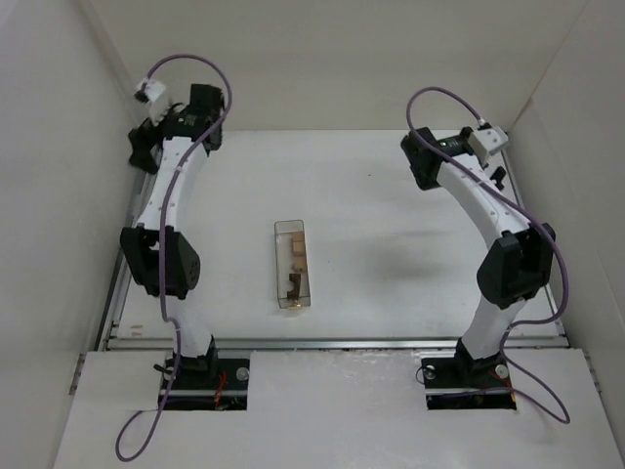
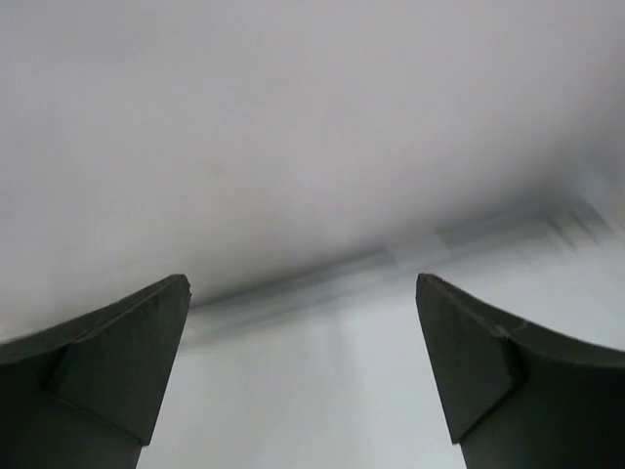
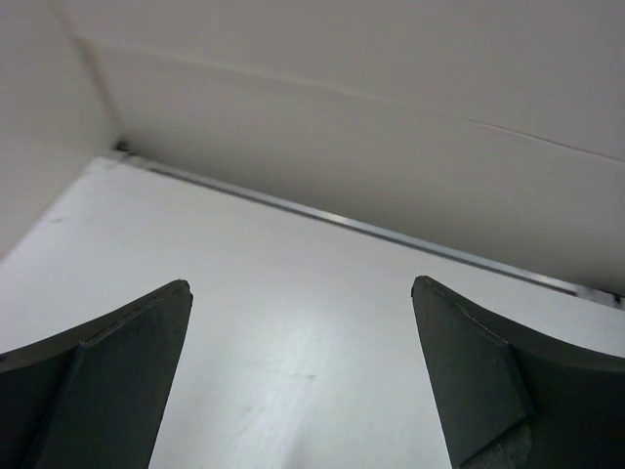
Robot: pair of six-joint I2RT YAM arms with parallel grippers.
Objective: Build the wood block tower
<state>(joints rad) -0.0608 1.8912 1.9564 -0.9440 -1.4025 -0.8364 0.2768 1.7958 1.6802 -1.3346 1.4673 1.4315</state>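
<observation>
The small wooden blocks lie inside a long clear plastic box in the middle of the table. The light tan cubes are near its centre, and the dark brown piece is toward its near end. My left gripper is raised at the far left back, well away from the box. In the left wrist view it is open and empty, facing the wall. My right gripper is raised at the far right back. In the right wrist view it is open and empty over bare table.
White walls enclose the table on the left, back and right. A metal rail runs along the near table edge by the arm bases. A metal strip runs along the foot of each side wall.
</observation>
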